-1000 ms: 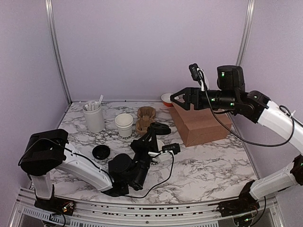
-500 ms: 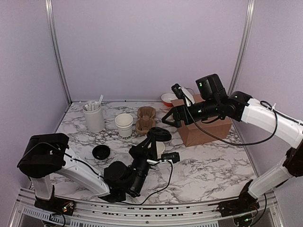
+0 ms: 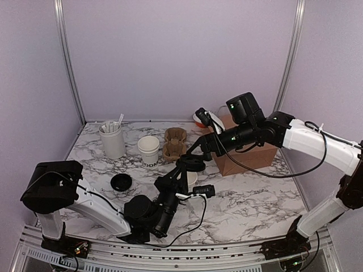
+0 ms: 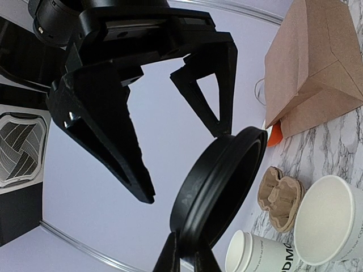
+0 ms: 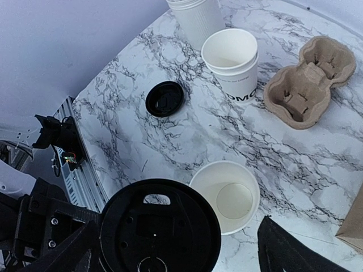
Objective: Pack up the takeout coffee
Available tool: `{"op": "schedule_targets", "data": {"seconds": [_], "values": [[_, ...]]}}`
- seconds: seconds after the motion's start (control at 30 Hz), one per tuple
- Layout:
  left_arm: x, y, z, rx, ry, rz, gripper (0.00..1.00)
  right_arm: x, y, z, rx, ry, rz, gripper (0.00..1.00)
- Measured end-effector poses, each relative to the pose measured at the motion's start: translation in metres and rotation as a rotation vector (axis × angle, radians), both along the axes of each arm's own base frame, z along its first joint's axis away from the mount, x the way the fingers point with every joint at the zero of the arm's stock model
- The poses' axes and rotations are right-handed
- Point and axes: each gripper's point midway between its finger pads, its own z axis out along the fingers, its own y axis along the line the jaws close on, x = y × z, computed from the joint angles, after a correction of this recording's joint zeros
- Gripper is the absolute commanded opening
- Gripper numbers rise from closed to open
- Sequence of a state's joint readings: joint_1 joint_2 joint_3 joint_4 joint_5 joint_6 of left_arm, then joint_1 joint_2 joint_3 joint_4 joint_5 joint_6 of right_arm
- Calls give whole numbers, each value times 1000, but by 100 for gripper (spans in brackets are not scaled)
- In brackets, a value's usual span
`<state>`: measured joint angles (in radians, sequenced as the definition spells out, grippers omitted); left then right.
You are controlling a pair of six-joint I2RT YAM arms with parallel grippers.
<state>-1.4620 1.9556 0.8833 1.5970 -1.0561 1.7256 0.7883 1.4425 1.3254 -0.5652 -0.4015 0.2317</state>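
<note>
Black round plastic lid (image 3: 191, 163) is clenched at its rim by the left claw (image 3: 182, 169), just beneath the wide-spread right claw (image 3: 199, 152).

here's the enclosure: a plain pale lilac back wall (image 3: 181, 56) under soft, even light. matching lilac panels close in both sides, the left wall (image 3: 28, 85) and the right wall (image 3: 334, 68). two aluminium posts stand at the rear corners, the left post (image 3: 68, 62) and the right post (image 3: 292, 45) (both lean outward in this wide overhead view). below them sits a white tabletop (image 3: 255, 198) veined in grey like marble, with a metal rail (image 3: 227, 255) along its near edge.
</note>
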Motion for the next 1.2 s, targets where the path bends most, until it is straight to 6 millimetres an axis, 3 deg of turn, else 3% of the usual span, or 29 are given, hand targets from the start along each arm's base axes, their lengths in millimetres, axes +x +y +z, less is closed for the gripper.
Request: {"op": "schedule_targets", "data": {"seconds": [0.13, 0.27, 0.33, 0.4, 0.57, 0.67, 0.83, 0.97, 1.2], "values": [[-1, 0, 0, 0, 0, -2, 3, 0, 3, -8, -18, 12, 0, 93], [-6, -7, 2, -12, 0, -14, 4, 11, -11, -11, -59, -4, -88, 93], [-8, -16, 6, -32, -2, -19, 4, 16, -24, -10, -62, -13, -144, 93], [-10, -27, 8, -53, -3, -22, 4, 22, -50, -8, -63, -24, -237, 94], [-20, -50, -4, -72, 15, -37, 5, 18, -106, 5, -46, -83, -429, 95], [-29, -66, -19, -72, 38, -58, 5, 9, -122, 2, -36, -88, -477, 95], [-52, -91, -66, -8, 91, -94, 6, -5, -139, -33, -73, -37, -519, 94], [-62, -96, -106, 63, 146, -103, 6, -12, -146, -54, -92, 0, -536, 94], [-63, -96, -145, 117, 244, -100, 6, -18, -149, -68, -79, 28, -551, 94]]}}
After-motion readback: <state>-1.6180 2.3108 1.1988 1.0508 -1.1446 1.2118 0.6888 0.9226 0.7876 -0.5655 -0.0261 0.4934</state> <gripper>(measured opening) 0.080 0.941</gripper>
